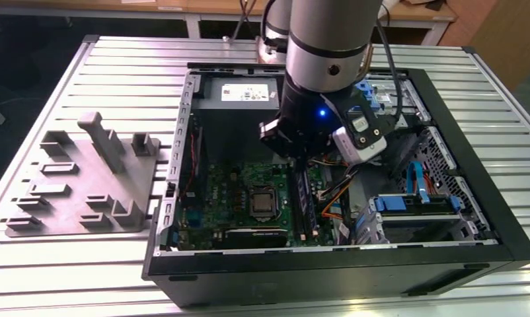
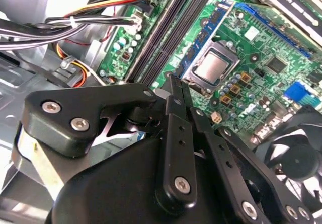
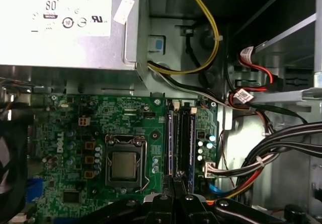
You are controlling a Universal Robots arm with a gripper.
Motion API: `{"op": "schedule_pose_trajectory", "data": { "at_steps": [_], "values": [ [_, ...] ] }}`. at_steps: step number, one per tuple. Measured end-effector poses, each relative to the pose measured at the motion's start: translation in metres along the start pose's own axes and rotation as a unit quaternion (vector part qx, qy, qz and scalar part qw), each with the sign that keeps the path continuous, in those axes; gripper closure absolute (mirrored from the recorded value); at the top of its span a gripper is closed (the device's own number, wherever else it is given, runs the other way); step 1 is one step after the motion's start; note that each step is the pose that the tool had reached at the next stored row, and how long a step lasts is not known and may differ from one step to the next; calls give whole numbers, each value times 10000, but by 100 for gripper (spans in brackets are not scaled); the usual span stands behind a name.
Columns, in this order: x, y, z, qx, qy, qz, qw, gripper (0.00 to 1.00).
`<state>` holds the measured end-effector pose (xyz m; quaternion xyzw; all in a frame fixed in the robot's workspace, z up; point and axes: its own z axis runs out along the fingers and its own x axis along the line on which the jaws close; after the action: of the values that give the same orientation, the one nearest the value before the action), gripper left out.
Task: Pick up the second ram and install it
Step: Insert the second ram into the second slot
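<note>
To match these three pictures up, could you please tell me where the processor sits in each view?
Exterior view: the processor sits just to the exterior view's left of the memory slots.
Second wrist view: the processor is the silver square beside the memory slots.
First wrist view: the processor lies between the memory slots and the fan.
Shared landmark: the long black memory slots running alongside it.

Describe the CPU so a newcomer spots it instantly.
In the open black PC case, look at the green motherboard. Near its middle sits the CPU, beside the long black memory slots: the only bare silver square, framed by a metal latch.
</note>
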<state>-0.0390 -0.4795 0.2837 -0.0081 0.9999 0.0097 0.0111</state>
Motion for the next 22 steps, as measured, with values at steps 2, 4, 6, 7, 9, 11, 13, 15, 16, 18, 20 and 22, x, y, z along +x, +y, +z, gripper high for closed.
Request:
{"op": "schedule_pose_trajectory", "data": {
  "at_steps": [2,4,6,7,9,11,13,15,16,18,20,22],
  "values": [
    [1,-1,37,0,0,0,10000,92],
    [2,-2,72,1,0,0,10000,92],
    [3,-3,109,0,0,1,10000,92],
    [3,-5,128,0,0,0,10000,92],
    [4,-9,164,0,0,0,10000,92],
    [5,-13,196,0,0,0,10000,92],
    [5,-20,221,0,0,0,10000,92],
    [6,-26,244,0,0,1,10000,92],
    [5,-28,253,1,0,2,10000,92],
    [-8,-30,265,-2,0,6,10000,92],
    [-36,-32,290,-9,-1,13,10000,92],
    [-44,-34,330,-11,-1,23,10000,92]
  ]
}}
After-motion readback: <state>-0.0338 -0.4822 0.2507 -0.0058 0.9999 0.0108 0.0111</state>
